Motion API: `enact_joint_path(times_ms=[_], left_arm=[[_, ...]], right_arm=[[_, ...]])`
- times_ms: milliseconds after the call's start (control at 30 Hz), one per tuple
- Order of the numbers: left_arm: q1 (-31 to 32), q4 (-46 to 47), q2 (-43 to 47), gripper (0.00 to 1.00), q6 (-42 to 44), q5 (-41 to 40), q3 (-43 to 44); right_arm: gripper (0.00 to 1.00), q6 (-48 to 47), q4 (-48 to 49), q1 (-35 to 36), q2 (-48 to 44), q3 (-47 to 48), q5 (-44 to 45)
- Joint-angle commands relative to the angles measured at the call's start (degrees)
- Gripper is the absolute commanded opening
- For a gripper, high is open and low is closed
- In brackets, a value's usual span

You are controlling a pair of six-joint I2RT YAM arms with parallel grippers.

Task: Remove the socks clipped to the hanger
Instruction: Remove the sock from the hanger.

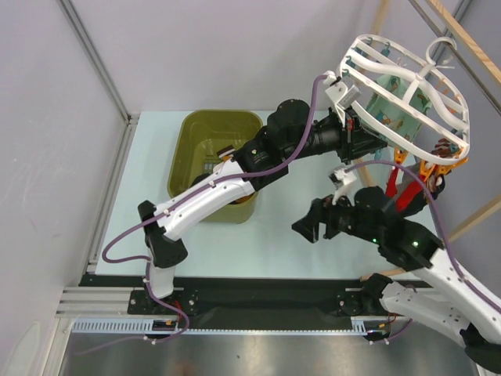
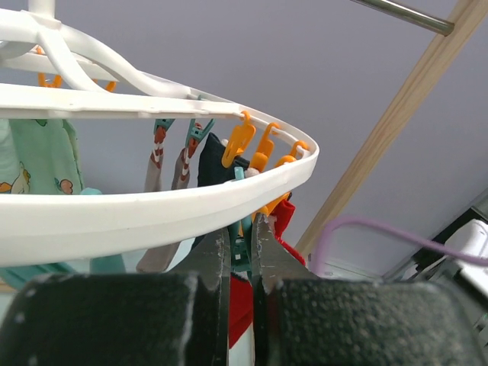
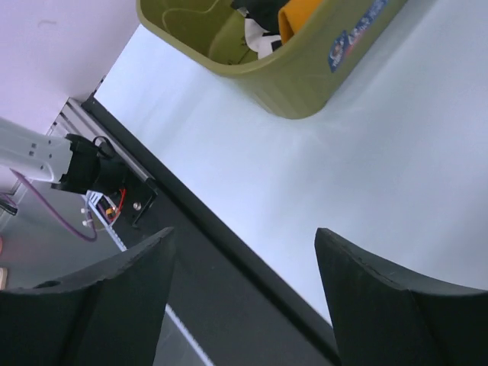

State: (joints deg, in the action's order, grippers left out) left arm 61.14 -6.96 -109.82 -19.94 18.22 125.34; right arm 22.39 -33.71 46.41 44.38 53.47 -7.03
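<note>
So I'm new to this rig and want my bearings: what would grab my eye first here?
The big white oval hanger at the far right, hung with orange and teal pegs, a mint bear-print sock and a red sock. The left gripper reaches up under its rim, closed on a teal peg. The olive-green tub on the table holds a mustard-orange sock, and the right gripper hangs open nearby.

socks under hanger, tub at left
</note>
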Motion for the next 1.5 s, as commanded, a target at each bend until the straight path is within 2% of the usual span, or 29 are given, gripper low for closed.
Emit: enact_joint_path(times_ms=[0, 233, 300, 400, 533, 667, 800, 933, 1133, 1233, 1333, 1467], left_arm=[[-0.50, -0.24, 3.12, 0.00, 0.70, -0.64, 0.26], [-0.50, -1.65, 2.77, 0.00, 1.92, -1.95, -0.27], [-0.50, -1.91, 3.12, 0.00, 2.28, -2.39, -0.79], [-0.59, -1.65, 3.74, 0.00, 2.63, -2.75, -1.94], [-0.59, -1.83, 3.91, 0.00, 2.63, -2.66, -2.12], [-0.59, -1.65, 4.44, 0.00, 2.72, -2.48, -2.38], [-0.59, -1.13, 4.96, 0.00, 2.46, -2.31, -2.73], [-0.59, -0.77, 5.40, 0.00, 1.84, -1.34, -2.73], [-0.68, -1.74, 5.93, 0.00, 2.37, -1.61, -2.91], [-0.68, -1.04, 6.11, 0.00, 1.84, -1.08, -3.52], [-0.68, -0.95, 6.29, 0.00, 1.84, -0.90, -3.70], [-0.85, -1.30, 6.20, 0.00, 2.28, -1.17, -4.05]], right_arm=[[0.77, 4.32, -11.43, 0.52, -4.73, 4.09, 3.07], [0.68, 5.90, -20.07, 0.52, -8.52, 12.61, 5.00], [0.62, 7.57, -23.39, 0.61, -9.04, 17.18, 10.26], [0.58, 8.11, -27.79, 0.52, -9.40, 22.96, 18.25], [0.62, 5.92, -33.86, 0.52, -8.17, 28.35, 28.10], [0.72, 5.73, -38.09, 0.52, -7.81, 30.38, 37.85], [0.84, 6.00, -34.41, 0.52, -10.53, 25.29, 41.30], [0.89, 4.86, -27.56, 0.52, -13.87, 17.90, 42.10], [0.88, 1.44, -21.58, 0.52, -14.67, 16.66, 43.06], [0.84, -0.42, -18.32, 0.52, -14.50, 16.49, 40.87], [0.81, 1.85, -19.37, 0.52, -13.97, 19.73, 38.41], [0.79, 4.41, -21.83, 0.52, -12.83, 24.48, 39.89]])
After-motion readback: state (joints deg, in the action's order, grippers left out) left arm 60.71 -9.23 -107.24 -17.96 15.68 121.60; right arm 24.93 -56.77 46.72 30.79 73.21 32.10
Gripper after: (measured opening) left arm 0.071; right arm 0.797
